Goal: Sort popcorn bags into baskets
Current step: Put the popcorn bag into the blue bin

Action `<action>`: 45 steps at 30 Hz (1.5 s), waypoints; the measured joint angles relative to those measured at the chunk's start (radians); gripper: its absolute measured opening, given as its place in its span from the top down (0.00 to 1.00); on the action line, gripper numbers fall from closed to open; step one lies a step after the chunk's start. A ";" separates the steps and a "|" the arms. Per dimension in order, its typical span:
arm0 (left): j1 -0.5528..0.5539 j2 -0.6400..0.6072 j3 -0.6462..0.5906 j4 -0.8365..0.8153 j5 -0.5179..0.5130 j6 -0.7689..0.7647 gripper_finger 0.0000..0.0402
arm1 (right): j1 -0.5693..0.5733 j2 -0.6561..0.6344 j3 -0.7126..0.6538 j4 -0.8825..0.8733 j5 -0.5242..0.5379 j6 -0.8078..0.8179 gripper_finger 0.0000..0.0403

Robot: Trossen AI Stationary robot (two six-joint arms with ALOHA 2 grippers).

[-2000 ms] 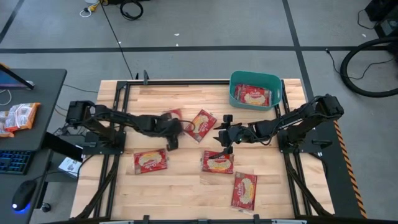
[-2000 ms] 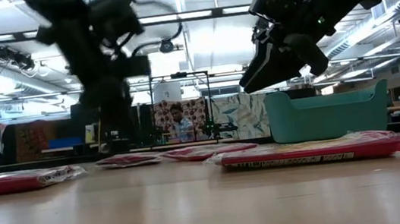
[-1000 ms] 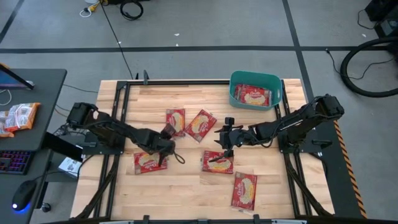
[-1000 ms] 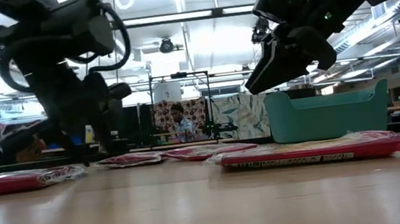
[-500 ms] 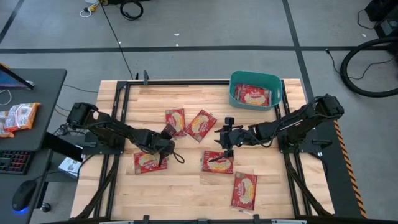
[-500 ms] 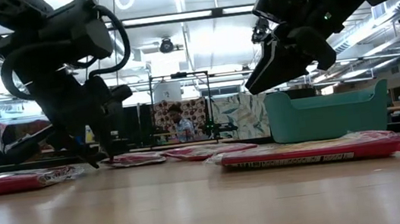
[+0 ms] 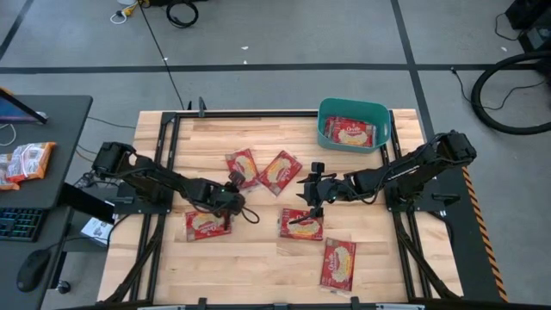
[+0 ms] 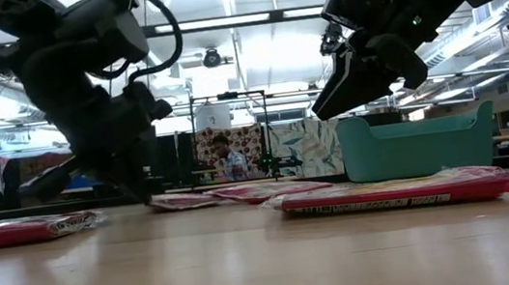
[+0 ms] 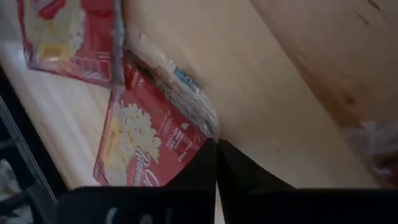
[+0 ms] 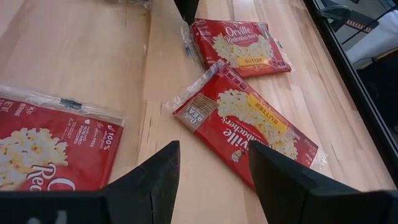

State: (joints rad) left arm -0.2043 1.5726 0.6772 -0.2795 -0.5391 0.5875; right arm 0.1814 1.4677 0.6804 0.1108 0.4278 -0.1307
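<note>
Red popcorn bags lie flat on the wooden table: one (image 7: 207,223) near the left, one (image 7: 280,172) in the middle, one (image 7: 301,224) and one (image 7: 338,263) toward the near right. My left gripper (image 7: 233,183) is low over the table and shut on the near corner of another bag (image 7: 244,164). My right gripper (image 7: 307,200) hangs open above the table, over the middle bags, touching nothing. The teal basket (image 7: 325,120) stands at the far right with bags (image 7: 347,132) inside it. My left gripper pinches the bag's clear sealed edge at its near corner (image 9: 208,129) between its two shut fingertips. The fingers slant down from the table's near left. The held corner (image 8: 160,202) is raised a little. The rest of the bag lies on the table.
Black frame rails (image 7: 168,155) run along the table's left and right sides. A dark desk (image 7: 43,129) with a keyboard, a mouse and snack packets stands left of the table. A person (image 8: 228,155) shows in the room beyond. Bare wood lies along the near edge.
My left gripper has come down onto the bag's near corner and shut on it. That bag has turned a little on the table and now lies more slanted.
</note>
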 joint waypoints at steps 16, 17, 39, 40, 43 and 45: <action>0.000 -0.011 0.366 -0.289 0.001 -0.102 1.00 | 0.050 0.003 0.000 0.180 -0.002 -0.201 0.52; 0.000 -0.011 0.381 -0.286 0.001 -0.111 1.00 | 0.050 0.003 0.000 0.190 -0.002 -0.204 0.51; 0.007 -0.011 0.432 -0.109 0.084 -0.120 1.00 | 0.031 0.174 0.097 0.333 0.100 -0.308 0.47; 0.007 -0.011 0.432 -0.107 0.091 -0.121 1.00 | 0.031 0.189 0.111 0.327 0.114 -0.321 0.47; 0.007 -0.011 0.432 -0.092 0.094 -0.120 1.00 | 0.027 0.228 0.150 0.315 0.105 -0.353 0.47; 0.007 -0.011 0.432 -0.064 0.094 -0.120 1.00 | 0.018 0.253 0.174 0.300 0.072 -0.349 0.48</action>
State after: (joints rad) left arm -0.1974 1.5620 1.1088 -0.3439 -0.4446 0.4672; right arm 0.1992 1.7209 0.8542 0.4111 0.5001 -0.4801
